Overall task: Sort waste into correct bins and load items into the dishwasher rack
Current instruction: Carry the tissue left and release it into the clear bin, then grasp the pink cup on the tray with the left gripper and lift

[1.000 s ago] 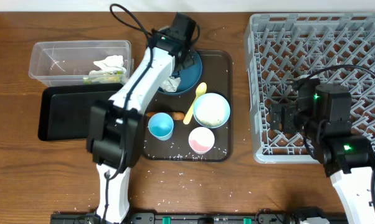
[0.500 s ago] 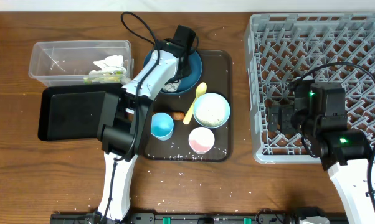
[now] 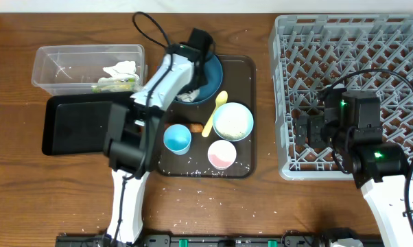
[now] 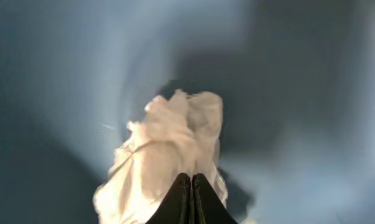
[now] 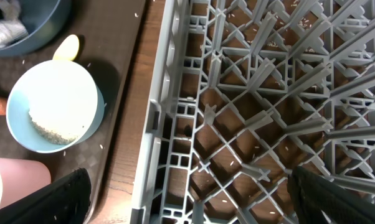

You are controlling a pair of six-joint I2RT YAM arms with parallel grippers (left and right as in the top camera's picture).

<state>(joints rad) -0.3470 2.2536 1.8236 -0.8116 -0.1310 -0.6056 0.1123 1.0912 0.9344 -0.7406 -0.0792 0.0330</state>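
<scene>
The left gripper [image 4: 190, 186] was down in the blue dish [image 3: 213, 75]. Its jaws were pressed tight together right at a white napkin [image 4: 169, 149]. Some of the paper was caught between them. Since a moment before, the left arm had moved a little lower. The dish sat in the same spot at the far side of the tray [image 3: 244, 161]. The right gripper [image 5: 187, 180] hung wide open over the left part of the rack [image 3: 371, 41] and had not moved.
</scene>
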